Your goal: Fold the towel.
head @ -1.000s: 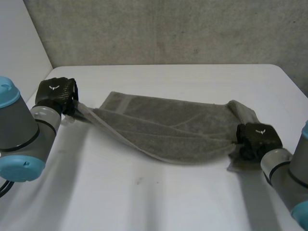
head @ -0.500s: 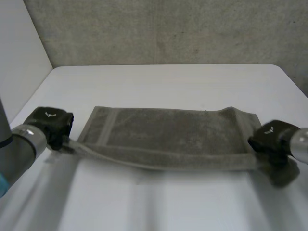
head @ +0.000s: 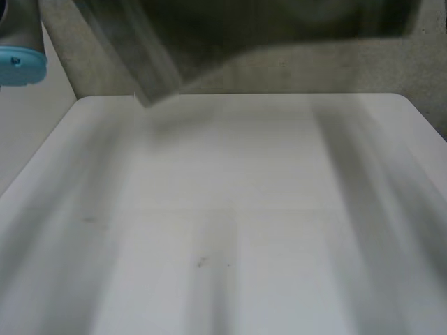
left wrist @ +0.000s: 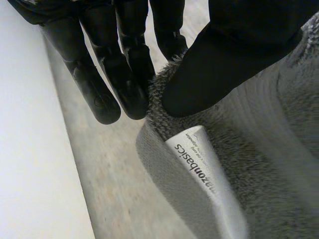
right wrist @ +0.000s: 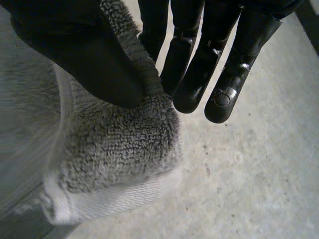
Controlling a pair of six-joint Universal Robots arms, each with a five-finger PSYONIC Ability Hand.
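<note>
Towel (head: pixel 279 21) held above the table (head: pixel 230 209), corners pinched by left hand (left wrist: pixel 224 59) and right hand (right wrist: pixel 79 55).
Both pinches should be held firm and level so the fold is laid evenly.

left hand (left wrist: pixel 239 55) thumb pinched against fingers (left wrist: pixel 124 74), right hand (right wrist: pixel 75 55) likewise
</note>
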